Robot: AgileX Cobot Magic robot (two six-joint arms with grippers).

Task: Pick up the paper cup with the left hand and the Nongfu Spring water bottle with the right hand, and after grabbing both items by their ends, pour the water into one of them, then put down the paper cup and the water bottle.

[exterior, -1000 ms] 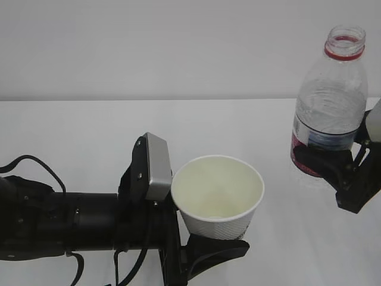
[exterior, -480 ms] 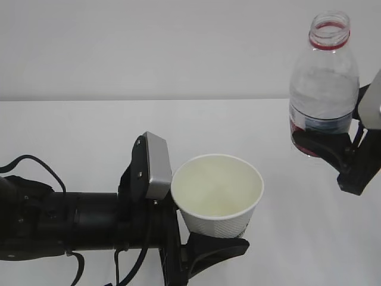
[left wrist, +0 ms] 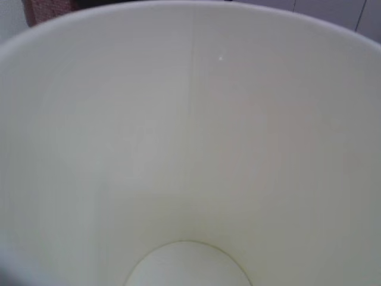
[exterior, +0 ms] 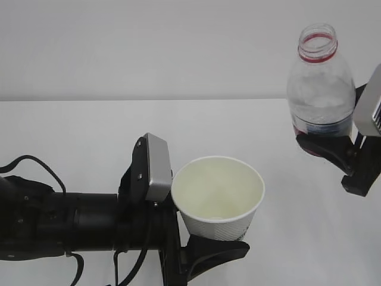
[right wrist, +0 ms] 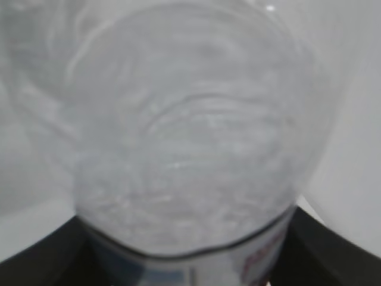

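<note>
White paper cup [exterior: 219,199] in left jaws — base hidden; bottle [exterior: 319,83] in right jaws — bottom cut off.

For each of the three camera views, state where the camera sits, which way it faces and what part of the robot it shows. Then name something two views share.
Exterior: in front, above table height, looking down at a slant; shows both arms, paper cup, water bottle.
Left wrist: on the left arm, looking into the cup; no gripper visible.
Right wrist: on the right arm, facing the bottle; dark right gripper fingers at the bottom.
Shared: each wrist's object also appears in the exterior view.
</note>
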